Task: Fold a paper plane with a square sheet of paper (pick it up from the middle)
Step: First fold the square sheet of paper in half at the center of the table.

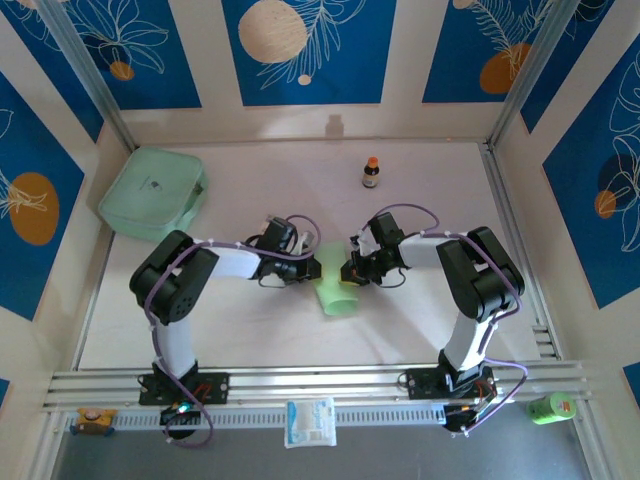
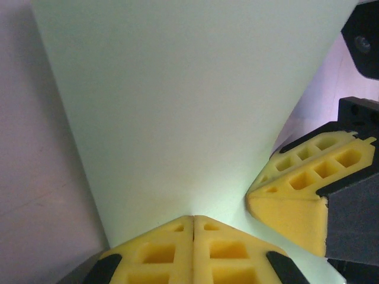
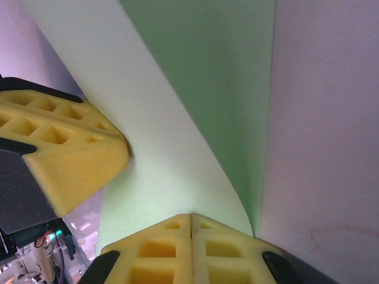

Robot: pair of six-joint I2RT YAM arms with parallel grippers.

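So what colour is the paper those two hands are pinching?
The paper is a plain pale lime green, clearest in the left wrist view.

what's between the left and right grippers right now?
The square sheet of paper, bent, fills the gap; left gripper and right gripper are each shut on it. Shows in the top view, and up close in both wrist views.

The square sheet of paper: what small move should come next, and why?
The left tool and right tool are each shut on the square sheet of paper, which curls between them. So probably move the left tool off to the left, to lay the sheet flat for a crease.
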